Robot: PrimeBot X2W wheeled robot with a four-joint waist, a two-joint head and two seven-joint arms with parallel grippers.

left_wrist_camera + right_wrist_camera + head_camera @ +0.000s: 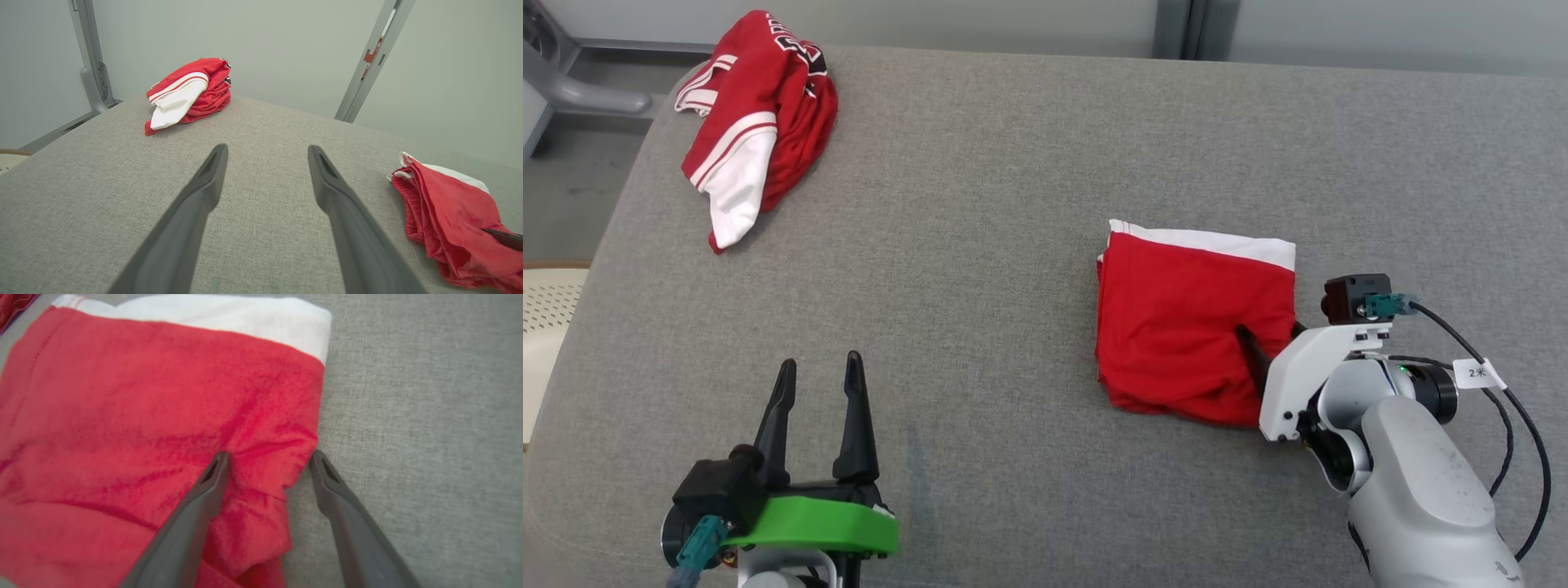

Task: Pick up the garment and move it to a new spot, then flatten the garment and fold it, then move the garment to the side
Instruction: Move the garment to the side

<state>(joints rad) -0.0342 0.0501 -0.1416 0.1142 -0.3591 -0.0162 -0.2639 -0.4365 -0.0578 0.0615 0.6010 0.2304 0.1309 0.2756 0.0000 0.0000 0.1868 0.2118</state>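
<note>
Garment (1184, 327) folded on couch (1013, 245); R end effector (269, 457) apart astride its edge; L end effector (821, 371) apart.

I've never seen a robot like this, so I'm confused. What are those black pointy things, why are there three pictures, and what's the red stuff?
It is a robot with two arms. The black prongs are its fingers. One picture looks down from its head; the other two look along each wrist. On the grey padded surface lie a folded red garment and a crumpled red and white garment. The right tool is open, one finger on the folded garment's edge, one on the surface. The left tool is open above the surface. Nothing is held.
</note>
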